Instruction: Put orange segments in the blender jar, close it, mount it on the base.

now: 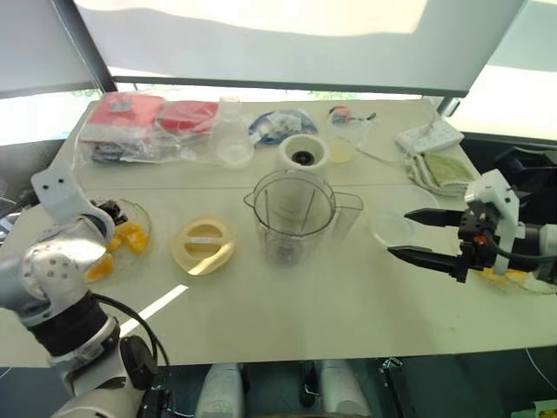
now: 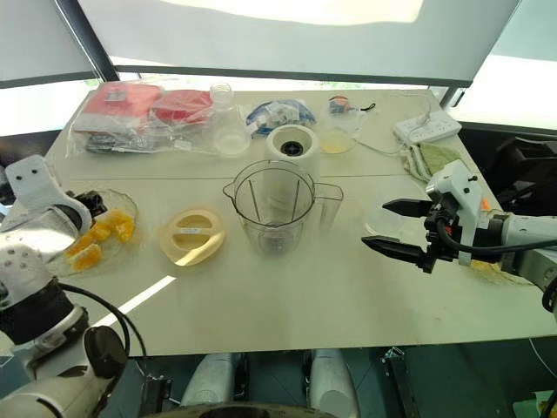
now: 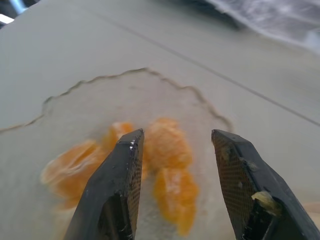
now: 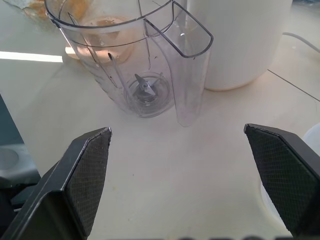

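Observation:
Several orange segments point(image 1: 122, 239) lie in a shallow clear dish point(image 2: 122, 205) at the table's left. My left gripper point(image 3: 175, 165) hovers just over them, open, with nothing between its fingers point(image 3: 120, 175). The blender jar point(image 1: 291, 213) stands upright and uncovered at the table's middle, with its blade hub point(image 4: 145, 90) showing at the bottom. Behind it sits the white base point(image 1: 304, 152) with its dark socket facing up. My right gripper point(image 1: 399, 233) is held wide open to the right of the jar, pointing toward it and apart from it.
A pale yellow lid point(image 1: 203, 246) lies between the dish and the jar. At the back are a clear flask point(image 1: 231, 135), plastic bags point(image 1: 144, 126) and a small cup point(image 1: 342, 148). A power strip point(image 1: 429, 135) and green cloth point(image 1: 446, 170) sit at the far right.

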{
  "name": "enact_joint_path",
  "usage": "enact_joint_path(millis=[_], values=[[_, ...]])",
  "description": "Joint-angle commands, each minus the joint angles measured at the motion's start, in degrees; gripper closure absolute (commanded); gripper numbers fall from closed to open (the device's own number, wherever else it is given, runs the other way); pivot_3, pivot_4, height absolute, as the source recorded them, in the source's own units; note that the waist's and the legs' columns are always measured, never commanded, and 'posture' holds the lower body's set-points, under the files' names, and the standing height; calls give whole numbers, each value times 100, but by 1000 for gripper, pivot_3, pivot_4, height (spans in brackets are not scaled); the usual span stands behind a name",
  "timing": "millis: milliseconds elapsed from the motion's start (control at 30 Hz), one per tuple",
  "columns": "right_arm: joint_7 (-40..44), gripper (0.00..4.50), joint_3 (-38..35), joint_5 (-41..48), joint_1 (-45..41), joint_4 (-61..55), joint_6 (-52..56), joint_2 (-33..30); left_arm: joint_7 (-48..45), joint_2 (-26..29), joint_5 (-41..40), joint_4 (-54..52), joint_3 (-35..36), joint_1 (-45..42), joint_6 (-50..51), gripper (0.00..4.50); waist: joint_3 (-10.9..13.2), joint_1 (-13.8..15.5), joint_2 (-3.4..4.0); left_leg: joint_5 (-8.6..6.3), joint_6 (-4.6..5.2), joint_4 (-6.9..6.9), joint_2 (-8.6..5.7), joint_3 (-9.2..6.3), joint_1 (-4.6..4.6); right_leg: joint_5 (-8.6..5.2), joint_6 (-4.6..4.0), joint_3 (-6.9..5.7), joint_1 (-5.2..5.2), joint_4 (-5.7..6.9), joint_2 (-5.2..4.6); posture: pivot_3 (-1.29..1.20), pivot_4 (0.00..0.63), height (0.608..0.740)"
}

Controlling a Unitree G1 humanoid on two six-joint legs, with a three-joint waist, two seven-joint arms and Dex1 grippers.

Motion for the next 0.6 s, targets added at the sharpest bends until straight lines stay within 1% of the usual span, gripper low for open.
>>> enact_joint_path(millis=[33, 167, 367, 400, 433, 467, 533, 567, 600], values=[[-61, 0, -109, 53, -17, -167, 36, -60, 190, -137, 523, 163, 183, -219, -200, 2284, 1, 4, -3, 3, -6, 0, 0, 0, -1, 0, 0, 0, 0, 0, 0, 0, 150, 740], [-118, 0, -156, 68, 53, -235, 76, -39, 165, -337, 810, 373, 451, -393, -237, 2284, 2, 17, -21, 17, -31, 1, -2, -10, -8, 1, -1, 0, 1, 0, 0, 0, 150, 740], [-238, 0, -219, 139, 76, -350, 182, -16, -118, -302, 1046, 1046, 391, -534, -720, 2284, 2, 8, -22, 20, -36, 1, -4, -17, -7, 2, -2, -2, 4, 2, -1, 0, 150, 740], [-252, 0, -237, 159, 73, -365, 205, -19, -167, -280, 1083, 1168, 343, -549, -822, 1866, 2, 7, -22, 21, -37, 1, -4, -18, -7, 2, -3, -3, 3, 4, 0, 0, 150, 740], [-266, 0, -255, 175, 73, -376, 223, -21, -202, -265, 1125, 1305, 304, -554, -949, 1736, 2, 7, -22, 22, -38, 1, -4, -19, -7, 2, -3, -4, 4, 4, 0, 0, 150, 740], [-282, 0, -268, 187, 74, -384, 237, -21, -225, -259, 1163, 1422, 288, -556, -1053, 1385, 2, 7, -22, 22, -39, 1, -4, -20, -7, 2, -3, -4, 4, 4, 0, 0, 150, 740], [-307, 0, -310, 204, 93, -395, 258, -23, -288, -302, 1174, 1586, 320, -572, -1220, 531, 2, 5, -23, 22, -39, 1, -4, -19, -8, 2, -3, -4, 4, 3, 0, 0, 150, 740], [-318, 0, -331, 212, 110, -404, 268, -24, -298, -312, 1192, 1644, 319, -582, -1272, 19, 2, 5, -23, 22, -39, 1, -4, -19, -9, 2, -3, -4, 4, 2, -1, 0, 150, 740], [-331, 0, -351, 217, 124, -413, 278, -24, -297, -319, 1209, 1693, 317, -592, -1312, 19, 3, 4, -25, 22, -39, 1, -4, -19, -9, 2, -3, -4, 4, 2, -1, 0, 150, 740]])
